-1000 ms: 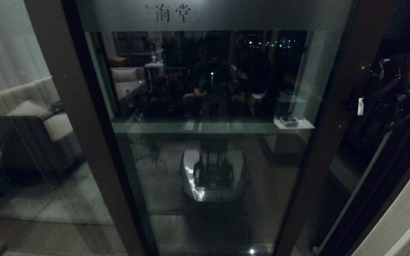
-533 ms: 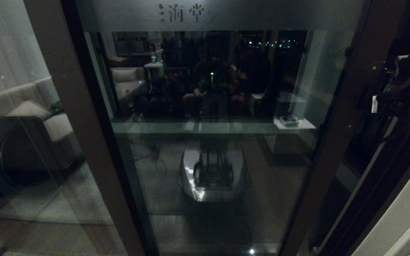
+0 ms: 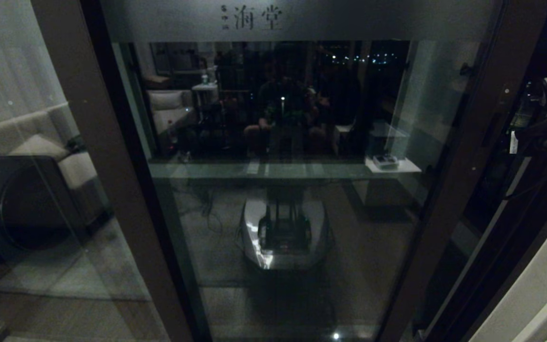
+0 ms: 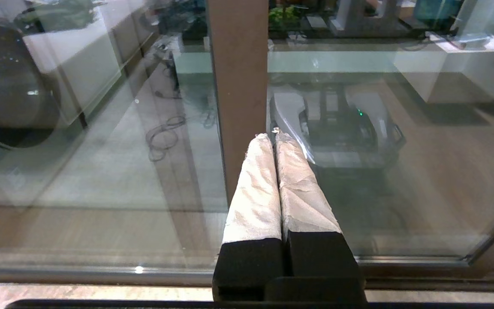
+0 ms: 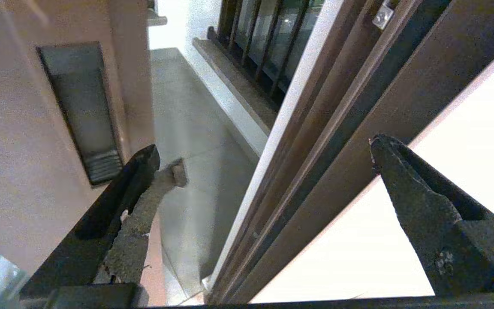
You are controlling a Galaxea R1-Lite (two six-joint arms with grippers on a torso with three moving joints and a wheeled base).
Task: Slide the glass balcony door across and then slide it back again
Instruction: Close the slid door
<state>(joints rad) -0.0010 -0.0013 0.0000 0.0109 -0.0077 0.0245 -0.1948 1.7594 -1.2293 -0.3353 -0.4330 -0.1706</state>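
Observation:
The glass balcony door [image 3: 292,199] fills the head view, with its dark brown edge stile [image 3: 473,156] at the right. In the right wrist view that stile [image 5: 24,128] shows a narrow recessed black handle [image 5: 79,111]. My right gripper [image 5: 264,150] is open, with one finger [image 5: 140,206] beside the stile's edge just below the handle and the other out over the white wall. In the head view only the right arm [image 3: 546,128] shows, beyond the stile. My left gripper [image 4: 272,137] is shut and empty, pointing at the glass low down.
A second brown stile [image 3: 107,166] stands at the left, and the left gripper points at it [image 4: 238,64]. The brown door jamb and track [image 5: 337,141] run by the white wall [image 5: 465,171]. A barred window [image 5: 264,38] lies beyond the balcony floor. The robot's reflection [image 3: 283,232] shows in the glass.
The door's handle stile and my right arm have moved to the right together in the head view, narrowing the gap to the jamb.

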